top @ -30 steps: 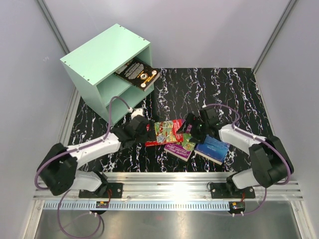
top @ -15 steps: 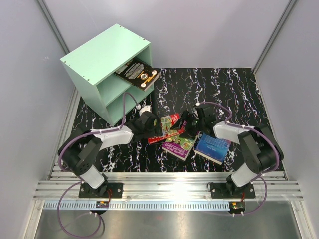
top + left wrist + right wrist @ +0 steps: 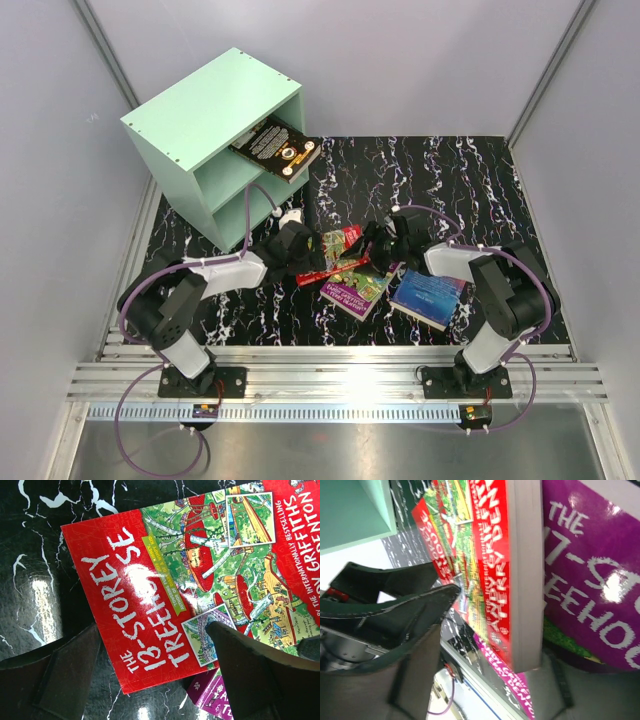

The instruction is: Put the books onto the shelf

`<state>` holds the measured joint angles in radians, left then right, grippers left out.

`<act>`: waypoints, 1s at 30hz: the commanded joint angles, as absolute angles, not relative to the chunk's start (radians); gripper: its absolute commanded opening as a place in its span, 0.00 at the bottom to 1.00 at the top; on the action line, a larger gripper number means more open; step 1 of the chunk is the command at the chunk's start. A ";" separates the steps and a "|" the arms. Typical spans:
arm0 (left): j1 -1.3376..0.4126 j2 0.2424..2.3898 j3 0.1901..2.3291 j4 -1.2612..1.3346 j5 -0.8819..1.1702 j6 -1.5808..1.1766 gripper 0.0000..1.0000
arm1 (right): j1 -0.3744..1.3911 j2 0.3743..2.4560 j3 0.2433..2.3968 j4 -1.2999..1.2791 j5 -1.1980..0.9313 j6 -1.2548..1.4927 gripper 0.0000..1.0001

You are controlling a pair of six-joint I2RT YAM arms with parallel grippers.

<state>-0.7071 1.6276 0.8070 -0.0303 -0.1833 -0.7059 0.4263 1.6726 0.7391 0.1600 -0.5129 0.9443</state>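
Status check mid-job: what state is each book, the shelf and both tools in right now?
red book: tilted, partly on the purple book, not shelved.
purple book: flat on the table.
blue book: flat on the table, untouched.
dark book: lying in the shelf's upper compartment, sticking out.
shelf: upright.
left tool: open over the red book's corner.
right tool: open, straddling the red book's edge.

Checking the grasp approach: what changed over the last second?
The left gripper and right gripper moved in on the red book from opposite sides. The left stays open and the right's jaws narrow around its edge, now tilted up. Blue book, dark book and shelf unchanged.
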 commanded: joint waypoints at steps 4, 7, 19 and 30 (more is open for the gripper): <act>-0.706 1.671 0.792 -0.011 -0.092 -0.686 0.92 | 0.364 1.736 0.764 0.060 -0.344 0.891 0.75; -0.704 1.667 0.784 -0.005 -0.087 -0.686 0.92 | 0.330 1.758 0.775 0.071 -0.351 0.890 0.70; -0.701 1.671 0.790 -0.008 -0.072 -0.681 0.91 | 0.313 1.827 0.761 0.186 -0.420 0.897 0.00; -0.681 1.669 0.822 -0.041 -0.097 -0.695 0.92 | 0.366 1.361 0.614 0.022 -0.442 0.937 0.00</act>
